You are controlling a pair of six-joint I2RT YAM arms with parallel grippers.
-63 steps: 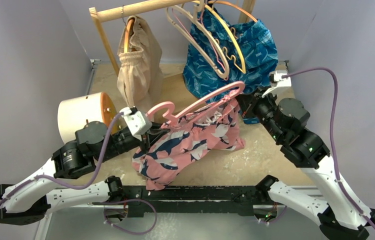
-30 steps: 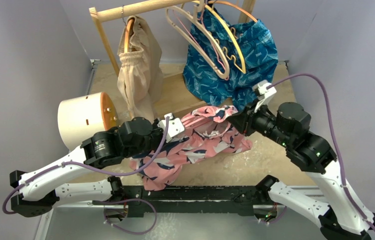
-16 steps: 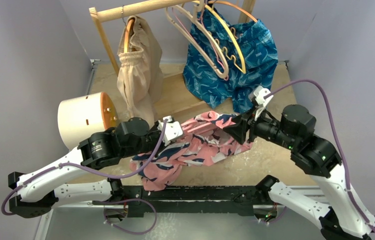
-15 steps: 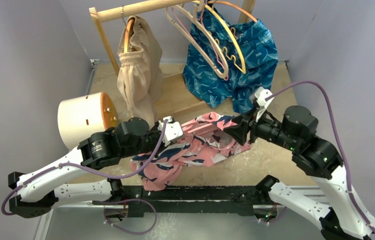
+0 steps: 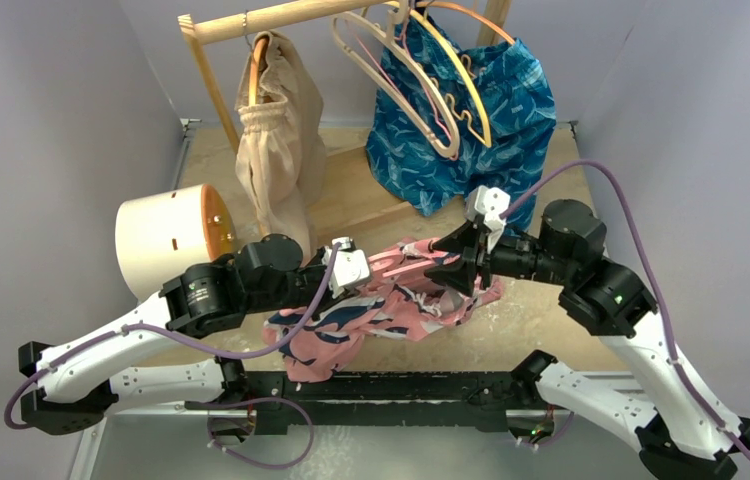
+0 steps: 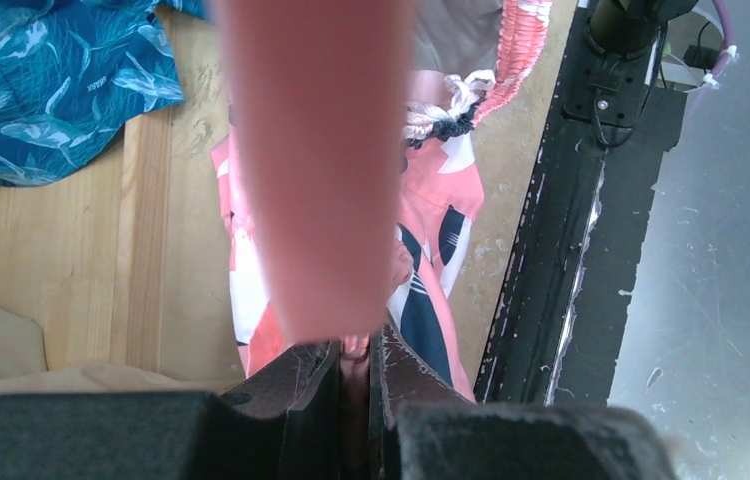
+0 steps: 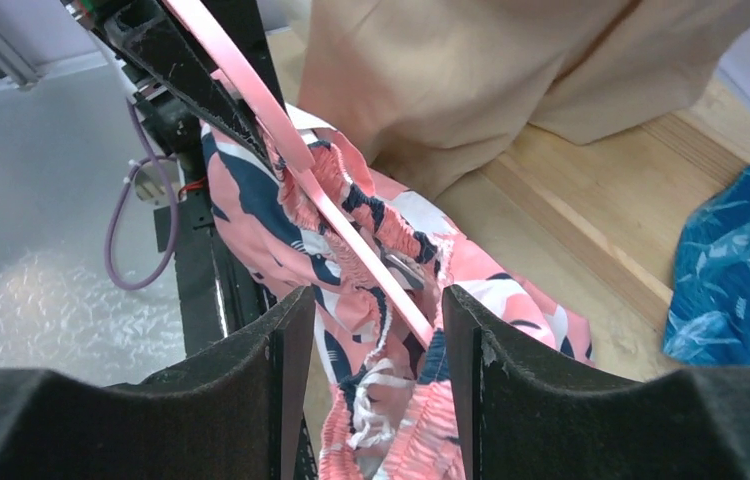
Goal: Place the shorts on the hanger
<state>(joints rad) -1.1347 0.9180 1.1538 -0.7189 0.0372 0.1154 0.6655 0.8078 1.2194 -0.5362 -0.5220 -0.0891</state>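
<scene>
From above, the shorts point(image 5: 351, 322) sag mid-frame between the left claw point(image 5: 351, 272) and right claw point(image 5: 448, 270), over a scuffed tan counter point(image 5: 541, 320). A wooden rail point(image 5: 271, 18) crosses the top.

On the left wrist camera, that claw is pressed tight on the hanger point(image 6: 316, 150).

On the right wrist camera, that claw is spread either side of the hanger's arm and the waistband point(image 7: 391, 235). Best to hold the bar steady and ease the elastic along it.

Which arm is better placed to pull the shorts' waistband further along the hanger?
Right, probably. The right pincer is open, with the gathered waistband of the shorts and the arm of the hanger right in front of its fingers. The left pincer is shut on the hanger, steadying it.
</scene>
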